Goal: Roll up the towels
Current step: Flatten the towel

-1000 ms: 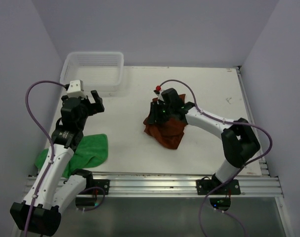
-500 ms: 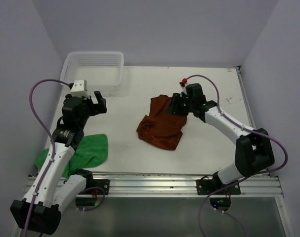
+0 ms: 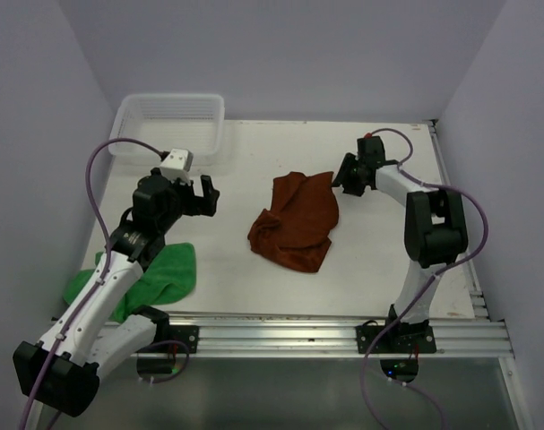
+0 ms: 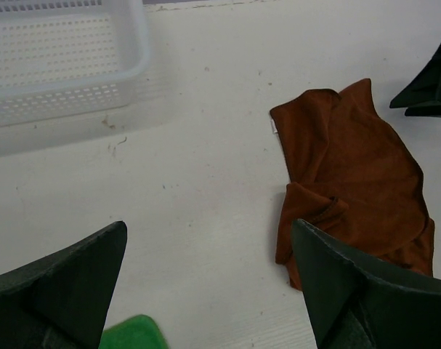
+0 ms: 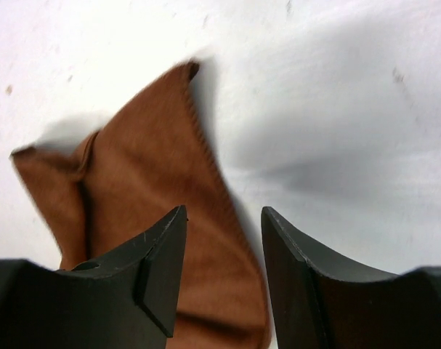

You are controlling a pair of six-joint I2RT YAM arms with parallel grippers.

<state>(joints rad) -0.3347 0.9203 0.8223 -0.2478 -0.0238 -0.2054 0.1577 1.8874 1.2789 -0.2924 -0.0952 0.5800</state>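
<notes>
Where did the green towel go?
In the top view, the green towel lies at the near left corner of the table, partly under the left arm. The brown towel is off to its right.

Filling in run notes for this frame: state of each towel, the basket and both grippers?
rust-brown towel: unrolled, crumpled on the table, not held
green towel: unrolled, bunched at the near left edge, partly under the left arm
basket: upright in the far left corner, nothing seen inside
left gripper: wide open, empty, off the table
right gripper: open, empty, at the rust-brown towel's far right corner
</notes>
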